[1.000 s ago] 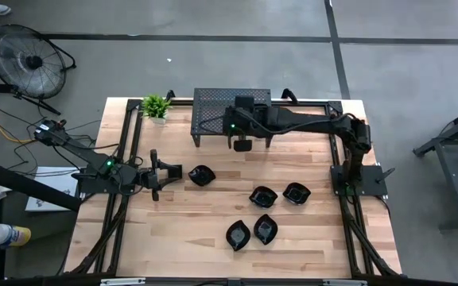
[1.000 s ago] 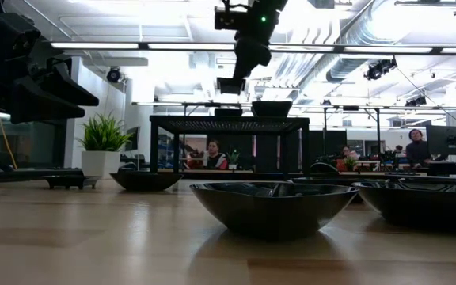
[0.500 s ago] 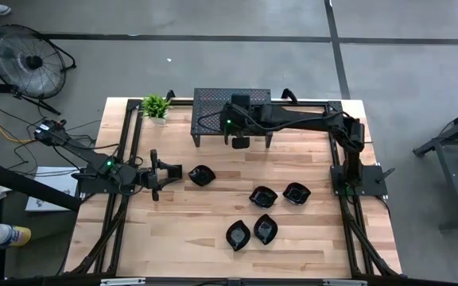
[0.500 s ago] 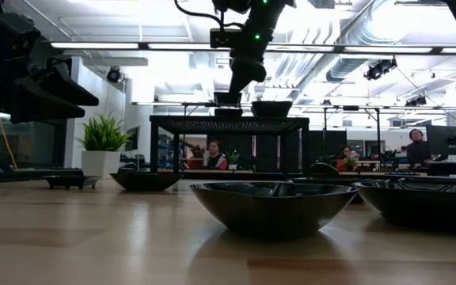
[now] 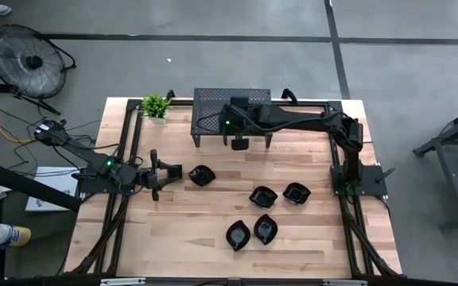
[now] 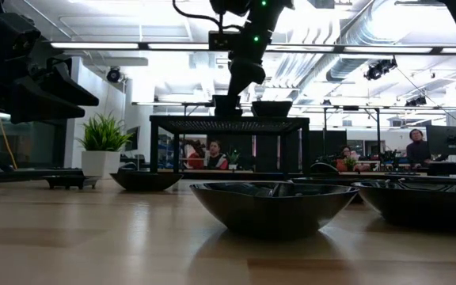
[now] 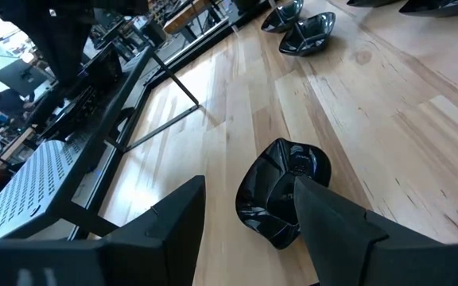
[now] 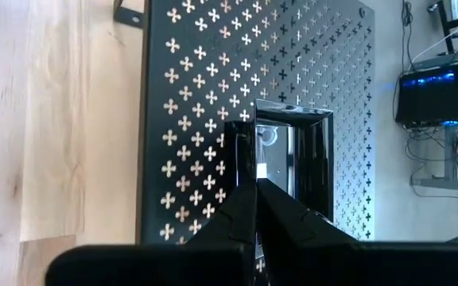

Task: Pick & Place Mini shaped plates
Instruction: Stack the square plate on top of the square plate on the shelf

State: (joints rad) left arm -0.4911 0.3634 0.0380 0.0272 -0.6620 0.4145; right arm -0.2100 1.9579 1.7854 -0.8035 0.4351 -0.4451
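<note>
My right gripper (image 8: 254,171) is shut on a square glossy black mini plate (image 8: 293,159) low over the top of the black perforated stand (image 5: 213,103); in the low view the gripper (image 6: 229,101) is just above that top. Whether the plate rests on it, I cannot tell. Another mini plate (image 6: 271,108) sits on the stand to its right. My left gripper (image 5: 175,171) waits open and level at the table's left, with a mini plate (image 7: 281,191) on the wood just beyond its fingertips. Several more mini plates (image 5: 263,195) lie on the table. My right gripper pinches the square plate's rim (image 8: 245,135) between its two fingers, on the side nearest the gripper. The fingers slant down from the table's right. The plate sits about level with its hollow up.
A small potted plant (image 5: 156,106) stands at the far left corner. Black frame rails (image 5: 126,159) run along the table's left and right sides. Bare wood lies between the stand and the plates. People sit in the room behind (image 6: 212,154).
My right gripper has sunk toward the stand's top with the square plate, drifting slightly toward the table's left, and has stayed shut.
</note>
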